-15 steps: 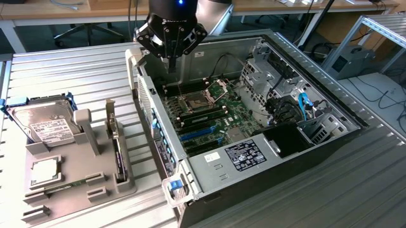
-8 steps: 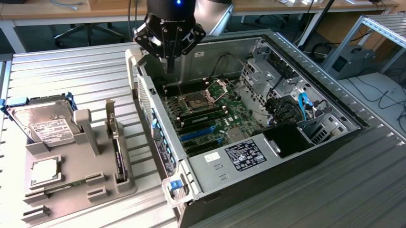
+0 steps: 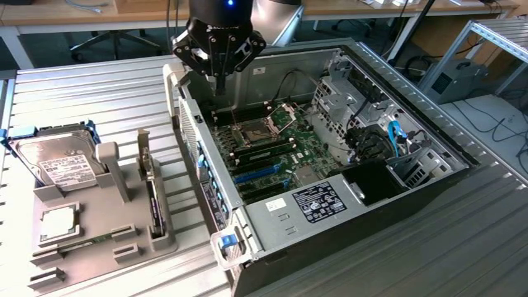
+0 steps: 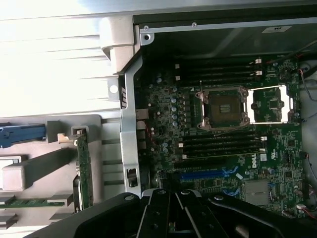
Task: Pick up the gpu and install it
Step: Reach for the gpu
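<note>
**Graphics card** [image 3: 149,185], one. It stands on its long edge in a slot of the grey tray [image 3: 99,216], just beside the open computer case [image 3: 264,232] on the exterior view's left. Its long axis runs far to near, parallel with the case wall. The wrist view gives its thin upper edge [image 4: 83,168].

**Gripper** [image 3: 220,86], one. The fingers are pressed together and hold nothing. It hangs over the case's far corner, well apart from the card.

**Hard drive** [image 3: 58,161], one, labelled, in the exterior view.

**Processor socket** [image 4: 224,106], one, uncovered.
</note>
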Available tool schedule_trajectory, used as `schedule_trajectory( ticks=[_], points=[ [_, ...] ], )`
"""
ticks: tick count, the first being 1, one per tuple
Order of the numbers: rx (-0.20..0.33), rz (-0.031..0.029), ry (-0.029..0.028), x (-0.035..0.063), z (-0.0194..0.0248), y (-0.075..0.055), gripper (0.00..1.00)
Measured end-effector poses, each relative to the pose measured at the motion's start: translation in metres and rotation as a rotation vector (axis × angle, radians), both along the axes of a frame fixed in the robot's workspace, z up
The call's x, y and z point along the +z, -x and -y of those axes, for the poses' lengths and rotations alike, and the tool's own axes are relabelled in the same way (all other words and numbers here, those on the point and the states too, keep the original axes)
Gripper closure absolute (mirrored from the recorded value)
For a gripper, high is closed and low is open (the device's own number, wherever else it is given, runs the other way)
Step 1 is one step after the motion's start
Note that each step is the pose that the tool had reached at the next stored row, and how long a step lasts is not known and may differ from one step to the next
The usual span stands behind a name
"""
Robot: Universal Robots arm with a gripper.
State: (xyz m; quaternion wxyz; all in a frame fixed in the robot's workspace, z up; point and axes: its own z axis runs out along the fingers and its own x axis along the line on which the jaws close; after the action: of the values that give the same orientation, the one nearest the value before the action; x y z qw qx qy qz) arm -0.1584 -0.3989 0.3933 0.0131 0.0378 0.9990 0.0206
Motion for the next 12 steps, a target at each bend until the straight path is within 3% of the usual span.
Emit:
schedule_trajectory(
  ticks=[12],
  points=[
    [0.0, 0.0, 0.0002, 0.0, 0.0, 0.0037, 0.89]
  ],
)
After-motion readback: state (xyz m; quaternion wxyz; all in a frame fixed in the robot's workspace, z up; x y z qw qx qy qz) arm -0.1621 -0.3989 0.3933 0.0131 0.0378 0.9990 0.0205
